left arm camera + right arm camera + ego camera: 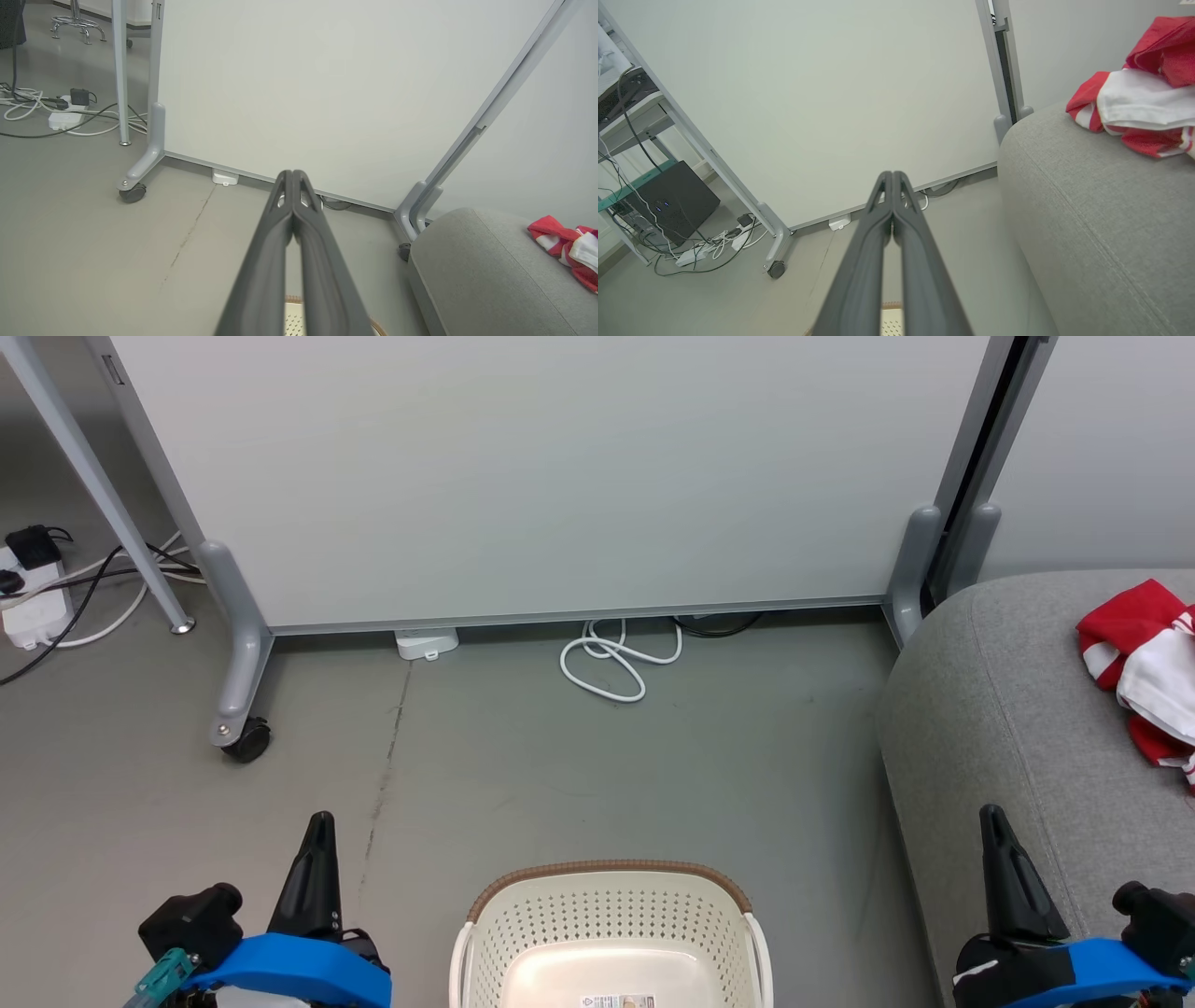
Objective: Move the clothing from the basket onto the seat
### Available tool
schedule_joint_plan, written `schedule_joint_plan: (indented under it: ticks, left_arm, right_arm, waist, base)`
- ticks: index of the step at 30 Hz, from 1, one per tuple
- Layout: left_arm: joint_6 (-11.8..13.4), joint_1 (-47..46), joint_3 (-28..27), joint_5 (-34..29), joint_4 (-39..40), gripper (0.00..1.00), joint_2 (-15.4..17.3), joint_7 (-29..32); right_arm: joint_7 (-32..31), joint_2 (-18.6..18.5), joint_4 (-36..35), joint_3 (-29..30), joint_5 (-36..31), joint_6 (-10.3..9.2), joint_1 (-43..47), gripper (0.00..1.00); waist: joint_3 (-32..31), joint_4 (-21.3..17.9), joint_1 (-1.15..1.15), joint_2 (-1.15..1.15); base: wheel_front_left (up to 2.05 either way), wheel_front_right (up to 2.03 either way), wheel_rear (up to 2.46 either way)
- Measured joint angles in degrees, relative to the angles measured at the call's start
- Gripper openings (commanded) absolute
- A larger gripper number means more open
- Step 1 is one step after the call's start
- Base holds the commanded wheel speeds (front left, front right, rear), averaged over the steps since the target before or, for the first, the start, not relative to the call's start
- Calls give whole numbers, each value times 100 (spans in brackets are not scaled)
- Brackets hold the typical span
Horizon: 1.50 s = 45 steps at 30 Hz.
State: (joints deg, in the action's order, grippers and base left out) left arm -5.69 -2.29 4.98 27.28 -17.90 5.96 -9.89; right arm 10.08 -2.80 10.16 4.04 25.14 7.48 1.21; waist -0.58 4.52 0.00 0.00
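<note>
Red and white clothing (1144, 667) lies in a heap on the grey seat (990, 709) at the right edge of the head view; it also appears as clothing (567, 245) in the left wrist view and clothing (1139, 102) in the right wrist view. The cream basket (611, 933) with a brown rim stands on the floor at the bottom centre, holding nothing but a label sticker on its floor. My left gripper (320, 826) is shut and holds nothing, left of the basket. Over the seat's front edge, my right gripper (991, 817) is shut on nothing too.
A white partition panel (541, 476) on castor feet (245, 737) stands behind the floor space. A coiled white cable (611, 663) lies at its base. A power strip with plugs and cables (33, 588) sits at the far left. A black computer case (672, 200) stands under a desk.
</note>
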Motion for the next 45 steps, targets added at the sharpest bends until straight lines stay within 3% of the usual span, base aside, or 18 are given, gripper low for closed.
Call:
schedule_joint_plan:
  ticks: [22,45]
  left_arm:
    - [-43,-97,-325,1896,113,0,-92,482]
    - [-86,-175,-613,3478,201,0,-166,881]
  right_arm:
    - [-497,0,113,67,1974,0,-204,0]
    - [-889,0,200,127,3582,-1,-371,0]
  waist:
    - [16,-92,0,0]
    - [31,-187,0,0]
  base:
    - [0,0,0]
    - [0,0,0]
